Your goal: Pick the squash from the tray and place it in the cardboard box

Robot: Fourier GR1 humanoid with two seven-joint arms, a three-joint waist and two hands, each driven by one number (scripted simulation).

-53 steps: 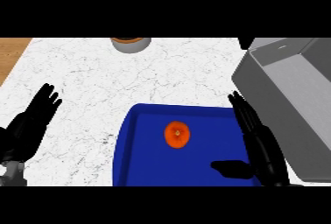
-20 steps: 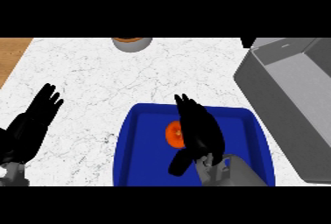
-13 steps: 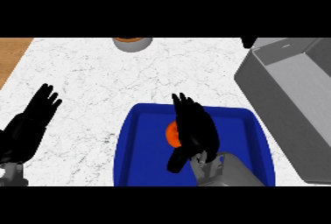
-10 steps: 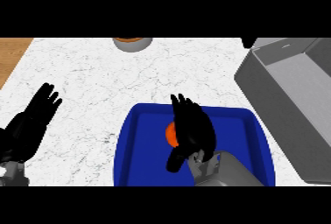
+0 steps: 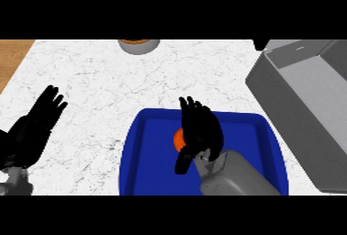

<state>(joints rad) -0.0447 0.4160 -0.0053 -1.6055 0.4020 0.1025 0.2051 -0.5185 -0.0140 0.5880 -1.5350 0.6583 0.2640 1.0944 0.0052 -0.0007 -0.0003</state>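
Head view: a white marbled table (image 5: 122, 87) carries a blue tray (image 5: 156, 174) near the lower edge. The orange squash (image 5: 179, 139) lies in the tray, left of its middle, and shows only as a sliver beside the right robot hand (image 5: 200, 131). That robot hand sits over the squash with its fingers (image 5: 193, 110) stretched straight toward the tray's far rim and its thumb (image 5: 183, 161) hanging down toward the near side; whether it touches the squash cannot be told. Its grey forearm (image 5: 234, 176) comes in from the lower edge across the tray.

The left robot hand (image 5: 35, 131) rests at the left edge, spread, fingers up, holding nothing, well apart from the tray.

The grey box (image 5: 305, 92) stands at the right, just beside the tray, its top open. A grey bowl (image 5: 139, 45) with something orange inside sits at the far edge of the table.
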